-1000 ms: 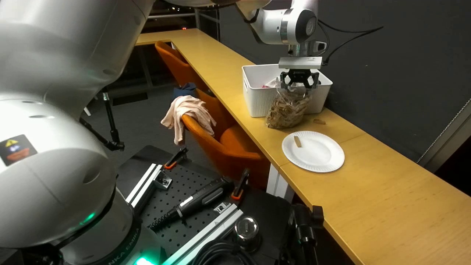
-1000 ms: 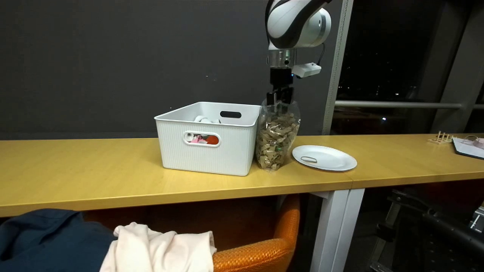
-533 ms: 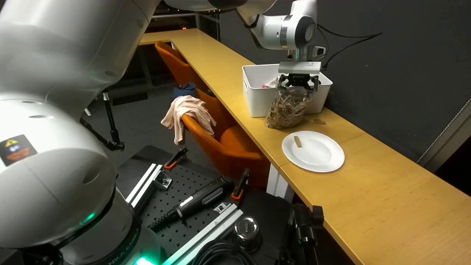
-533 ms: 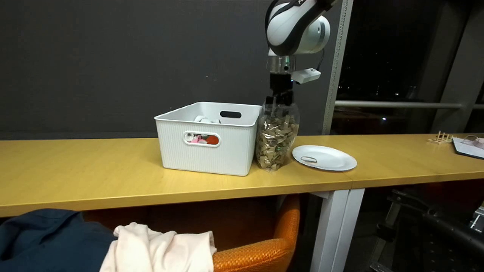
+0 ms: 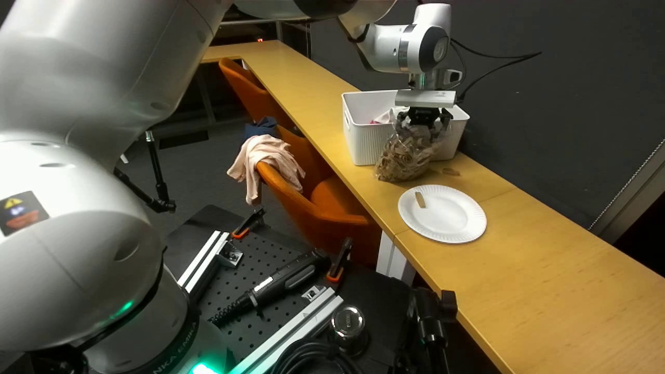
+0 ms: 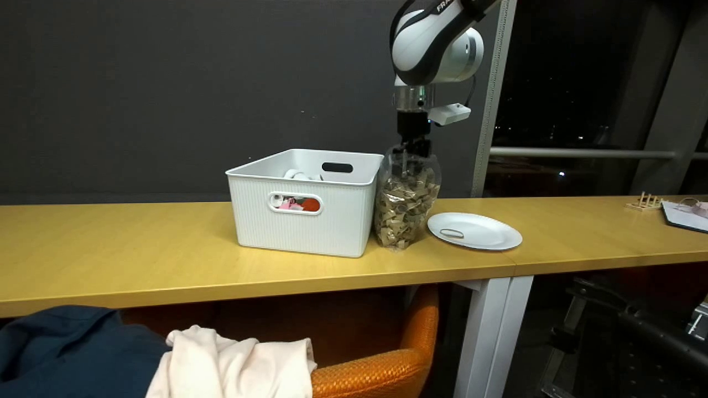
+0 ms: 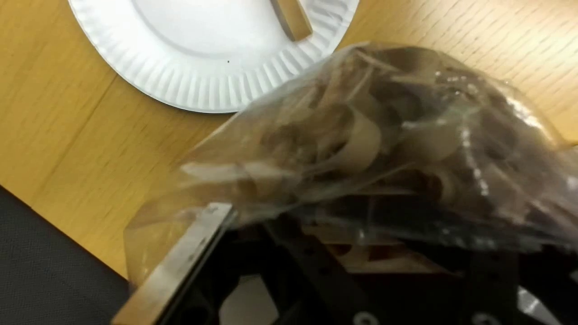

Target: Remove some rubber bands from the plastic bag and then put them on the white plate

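The clear plastic bag (image 5: 404, 158) full of tan rubber bands stands upright on the table, also in an exterior view (image 6: 404, 210) and the wrist view (image 7: 420, 122). My gripper (image 5: 423, 127) points down into the bag's open top, and it also shows in an exterior view (image 6: 410, 157). In the wrist view its fingers (image 7: 361, 225) are spread, with bands seen between them; the fingertips are partly hidden by the bag. The white plate (image 5: 449, 221) lies beside the bag, also in the wrist view (image 7: 203, 58). One rubber band (image 5: 420, 199) lies on it, also in the wrist view (image 7: 293, 20).
A white bin (image 6: 304, 232) with mixed items stands right beside the bag. A loose tan band (image 5: 450, 171) lies on the table (image 5: 545, 249) by the wall. Orange chairs (image 5: 332, 218) with a pink cloth (image 5: 267, 158) stand along the table's edge.
My gripper has moved down, deeper into the bag's mouth. The bag's top has shifted slightly around it. The plate and its rubber band have not moved.
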Tool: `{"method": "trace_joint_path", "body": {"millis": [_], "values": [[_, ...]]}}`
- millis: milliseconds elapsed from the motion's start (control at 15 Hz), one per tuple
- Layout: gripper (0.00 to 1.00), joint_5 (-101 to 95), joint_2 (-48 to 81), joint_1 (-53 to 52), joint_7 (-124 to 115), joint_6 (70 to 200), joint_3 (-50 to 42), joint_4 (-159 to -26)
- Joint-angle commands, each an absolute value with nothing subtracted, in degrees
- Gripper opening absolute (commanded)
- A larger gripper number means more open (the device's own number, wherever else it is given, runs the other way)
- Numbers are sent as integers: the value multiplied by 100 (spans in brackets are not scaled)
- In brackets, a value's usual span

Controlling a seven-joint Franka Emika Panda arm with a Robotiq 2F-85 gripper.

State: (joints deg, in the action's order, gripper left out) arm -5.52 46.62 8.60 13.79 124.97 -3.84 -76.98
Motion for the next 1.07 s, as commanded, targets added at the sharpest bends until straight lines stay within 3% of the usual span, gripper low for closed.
{"method": "trace_joint_path", "body": {"millis": [0, 200, 1000], "values": [[20, -431, 4660, 979, 1480, 12358, -266, -7573], [1, -344, 4485, 1039, 1544, 12394, -198, -7739], [1, 364, 2715, 1308, 1567, 12283, -181, -8871]]}}
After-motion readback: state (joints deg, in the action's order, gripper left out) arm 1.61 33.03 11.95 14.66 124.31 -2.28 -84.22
